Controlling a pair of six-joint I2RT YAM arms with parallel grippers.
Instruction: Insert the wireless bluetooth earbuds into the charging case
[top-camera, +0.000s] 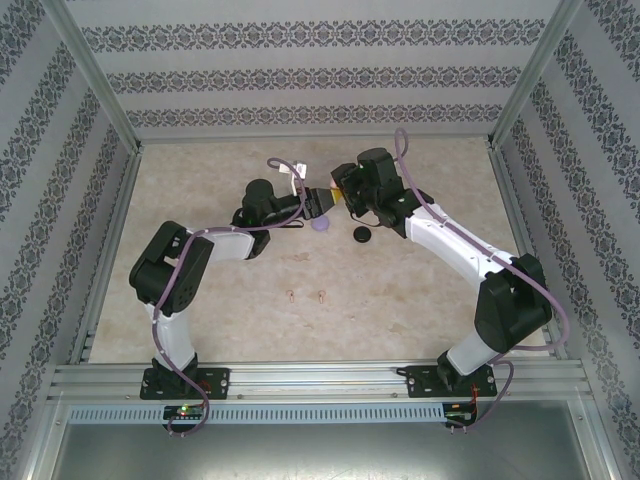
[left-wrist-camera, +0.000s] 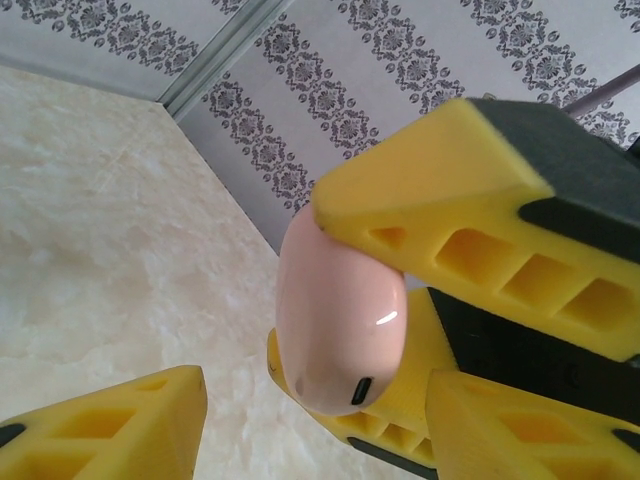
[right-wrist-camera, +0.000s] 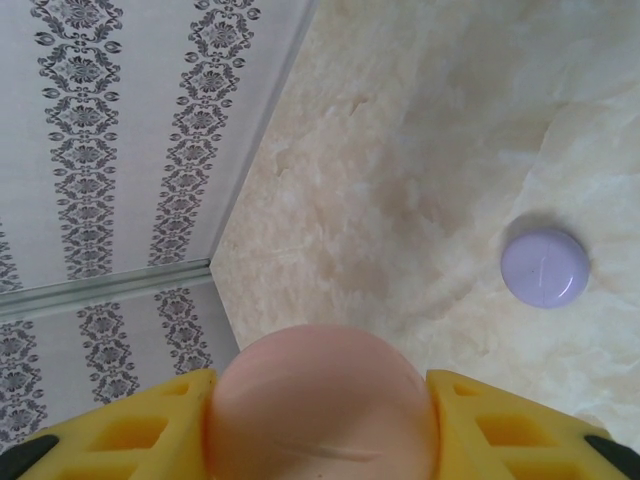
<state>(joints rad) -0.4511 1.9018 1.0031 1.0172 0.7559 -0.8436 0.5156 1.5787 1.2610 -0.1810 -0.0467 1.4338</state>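
- Count: I see three round cases, one pink case (left-wrist-camera: 340, 310), one purple case (right-wrist-camera: 545, 267) and one black case (top-camera: 362, 234). There are also two pinkish earbuds, the left earbud (top-camera: 290, 295) and the right earbud (top-camera: 320, 295).
- Two arms, each with one pincer.
- Pose: both arms reach out over the worktop (top-camera: 380, 300) and fold inward. The left pincer (top-camera: 318, 203) and right pincer (right-wrist-camera: 320, 385) meet almost tip to tip.
- The left arm's elbow sits high near its base, with the forearm angled across. The right arm stretches in a long diagonal.
- Right pincer: clamped on the pink case with one yellow finger on each side, holding it clear of the worktop.
- Left pincer: fingers apart and straddling the pink case. The one finger I see clearly is not touching it, and I see no grip.
- The pink case looks closed and has a small dark slot on its lower end.
- The purple case lies on the worktop just beside the left pincer's tip, on the side toward the bases.
- The black case lies near the right pincer, also on the base side.
- Both earbuds lie loose on the worktop side by side, well back from both pincers toward the bases.
- In the way: the right pincer's fingers cover the top and underside of the pink case, right where the left fingers sit.
- Patterned walls (top-camera: 300, 70) stand close behind the pincers.
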